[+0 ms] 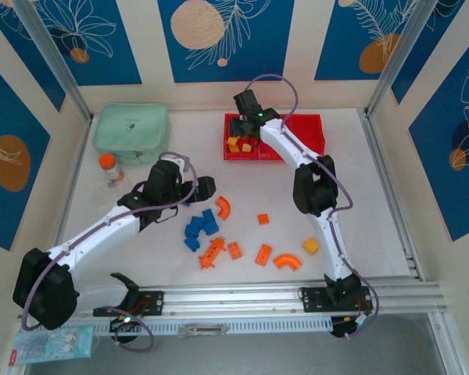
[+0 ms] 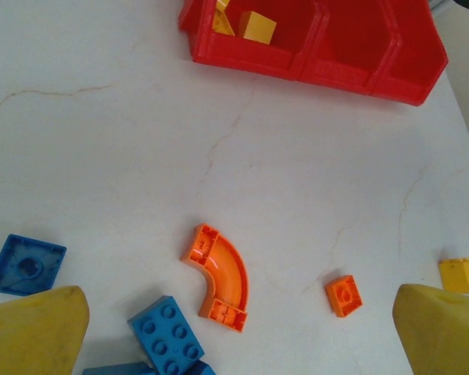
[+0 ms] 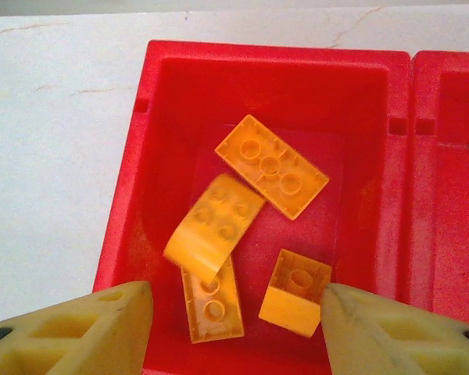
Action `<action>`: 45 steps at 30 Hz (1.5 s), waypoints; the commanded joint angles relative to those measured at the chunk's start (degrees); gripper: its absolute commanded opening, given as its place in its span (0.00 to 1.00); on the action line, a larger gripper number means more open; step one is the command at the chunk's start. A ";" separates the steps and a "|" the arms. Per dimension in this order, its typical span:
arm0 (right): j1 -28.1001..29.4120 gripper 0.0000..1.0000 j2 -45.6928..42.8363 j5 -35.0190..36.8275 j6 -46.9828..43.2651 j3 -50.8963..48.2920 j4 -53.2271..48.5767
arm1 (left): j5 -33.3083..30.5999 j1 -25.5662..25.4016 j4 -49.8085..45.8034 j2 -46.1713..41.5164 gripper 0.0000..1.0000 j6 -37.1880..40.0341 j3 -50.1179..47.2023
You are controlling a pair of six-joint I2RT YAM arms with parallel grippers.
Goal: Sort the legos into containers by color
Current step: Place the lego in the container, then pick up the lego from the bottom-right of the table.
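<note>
Right gripper [image 3: 234,301] above diagonal yellow brick [image 3: 271,166]

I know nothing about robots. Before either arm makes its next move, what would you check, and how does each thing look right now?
1. Right gripper empty: ok, its jaws stand apart above the bin.
2. Left-end red bin holds one colour: ok, four yellow bricks and nothing else.
3. Left gripper ready to grasp: not yet, open but still high above the table.
4. Middle red bin free: cannot tell, part of it is out of sight.
5. Table sorted: not ok; blue bricks, orange pieces and a yellow brick lie loose.
</note>
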 commanded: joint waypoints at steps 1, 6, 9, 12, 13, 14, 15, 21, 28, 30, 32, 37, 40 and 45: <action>1.42 0.61 -8.07 -2.55 -0.96 -6.53 -0.12 | 2.63 0.55 -0.63 -0.02 0.99 0.66 1.08; 1.56 0.64 -20.17 -5.39 1.87 -23.04 3.37 | 5.01 0.38 -0.88 -0.99 0.99 -0.43 -0.23; 1.17 0.66 -26.44 -7.47 3.91 -31.75 3.46 | 6.50 -0.26 -0.95 -1.50 0.99 -1.12 -1.06; 1.08 0.69 -32.35 -8.07 5.47 -39.52 3.11 | 6.80 -2.28 -1.29 -2.37 0.99 -1.46 -1.73; 1.08 0.70 -34.02 -8.59 5.60 -41.57 2.82 | 6.53 -3.19 -1.26 -2.68 0.99 -1.58 -1.99; 1.12 0.70 -35.83 -8.62 5.98 -43.68 2.21 | 5.97 -4.33 -1.10 -2.99 0.99 -1.73 -2.26; 1.17 0.71 -37.84 -8.23 6.91 -45.81 1.20 | 5.50 -5.41 -1.01 -3.20 0.99 -2.16 -2.53; 1.43 0.76 -49.46 -8.81 11.48 -57.83 -3.07 | 2.00 -11.16 1.08 -4.40 0.99 -5.16 -5.17; 2.95 0.80 -62.10 -7.09 17.15 -68.49 -11.11 | 1.13 -16.01 3.49 -5.86 0.99 -8.03 -7.65; 3.27 0.81 -65.43 -6.03 20.14 -71.77 -14.31 | 1.30 -16.84 3.39 -5.95 0.99 -7.81 -7.93; 3.36 0.82 -68.25 -4.76 23.02 -74.41 -17.37 | 1.09 -17.33 3.03 -5.95 0.99 -7.38 -7.93; 3.80 0.85 -74.42 -3.71 30.28 -80.23 -23.23 | 1.30 -18.69 4.47 -5.22 0.99 -7.72 -7.94; 3.80 0.88 -76.54 -3.25 34.28 -84.01 -24.52 | 1.22 -19.94 5.63 -3.75 0.99 -7.77 -7.85; 3.94 0.92 -75.21 -2.37 39.31 -86.70 -25.98 | 2.04 -20.33 6.43 -0.75 0.99 -7.85 -6.72</action>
